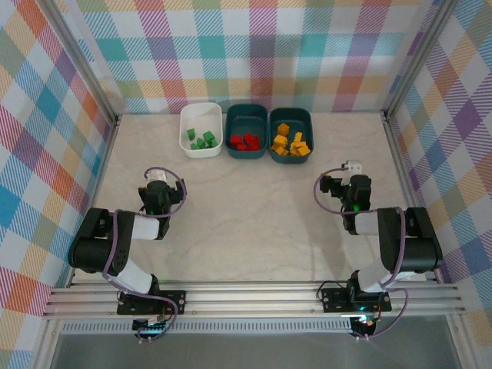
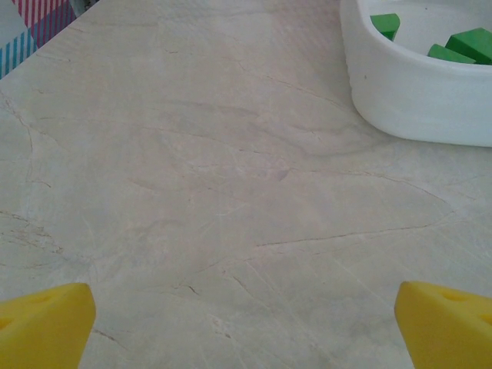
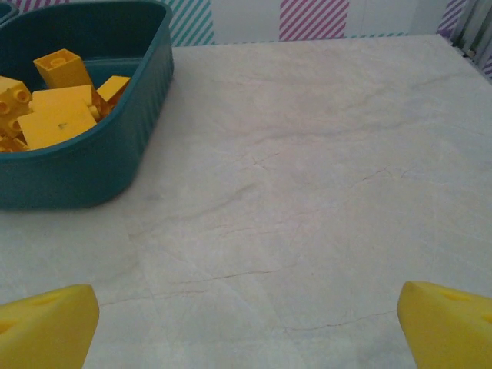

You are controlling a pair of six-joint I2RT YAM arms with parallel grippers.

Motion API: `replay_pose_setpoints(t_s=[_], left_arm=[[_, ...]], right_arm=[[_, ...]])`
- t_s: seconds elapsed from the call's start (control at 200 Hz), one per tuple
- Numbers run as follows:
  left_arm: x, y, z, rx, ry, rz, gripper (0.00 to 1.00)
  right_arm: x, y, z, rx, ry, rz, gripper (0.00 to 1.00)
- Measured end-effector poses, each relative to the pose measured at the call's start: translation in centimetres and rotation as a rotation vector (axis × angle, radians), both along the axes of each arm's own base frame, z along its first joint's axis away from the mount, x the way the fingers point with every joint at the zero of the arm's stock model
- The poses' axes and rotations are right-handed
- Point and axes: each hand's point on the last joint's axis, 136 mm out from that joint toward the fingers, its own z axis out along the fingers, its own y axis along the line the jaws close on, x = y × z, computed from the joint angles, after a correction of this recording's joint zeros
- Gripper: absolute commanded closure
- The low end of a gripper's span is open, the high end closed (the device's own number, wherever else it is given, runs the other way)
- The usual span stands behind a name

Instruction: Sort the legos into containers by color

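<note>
The green legos [image 1: 201,139] lie in the white tub [image 1: 201,115], the red legos [image 1: 245,141] in the middle teal tub [image 1: 246,119], and the yellow-orange legos [image 1: 290,144] in the right teal tub [image 1: 301,119]. The three tubs stand side by side at the far edge of the tabletop [image 1: 254,223]. Nearer, the left fingers [image 2: 46,319] and right fingers [image 3: 48,323] are spread wide, holding nothing.

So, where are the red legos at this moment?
In the top view, the red legos lie in the middle teal tub, between the white tub on its left and the other teal tub on its right.
</note>
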Motion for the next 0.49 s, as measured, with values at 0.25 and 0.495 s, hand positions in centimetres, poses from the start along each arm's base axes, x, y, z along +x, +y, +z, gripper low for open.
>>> replay_pose_setpoints(t_s=[0.25,0.495], left_arm=[[0.0,0.0,0.0,0.0,0.0,0.0,0.0],[0.0,0.0,0.0,0.0,0.0,0.0,0.0]], right_arm=[[-0.06,0.24,-0.06,0.0,0.002,0.006,0.0],[-0.06,0.24,-0.06,-0.001,0.002,0.006,0.0]])
